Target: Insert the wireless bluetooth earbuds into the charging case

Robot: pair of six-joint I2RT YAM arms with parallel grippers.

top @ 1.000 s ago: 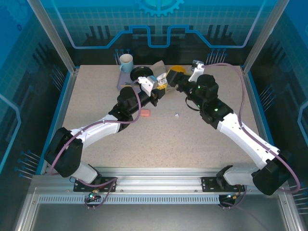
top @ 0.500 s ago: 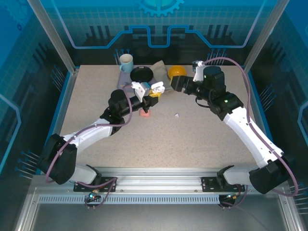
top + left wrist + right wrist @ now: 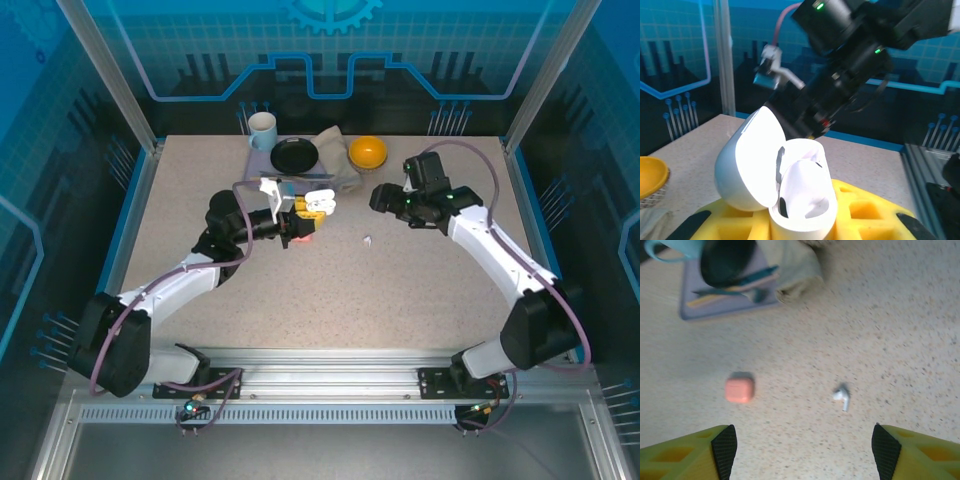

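Bright even light, soft shadows — earbud [image 3: 841, 399] blurred, charging case [image 3: 800, 195] glaring white.

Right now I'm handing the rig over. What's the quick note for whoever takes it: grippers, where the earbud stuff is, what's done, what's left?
The left gripper is shut on the white case, which has its lid open.
The right gripper is open and empty, hovering over the table.
One white earbud lies loose on the table, and the pink case sits closed nearby.
Done: the white case is grasped and opened. I can't tell whether an earbud is already inside.
Left: pick up the loose earbud and seat it. The pink case is not yet opened.
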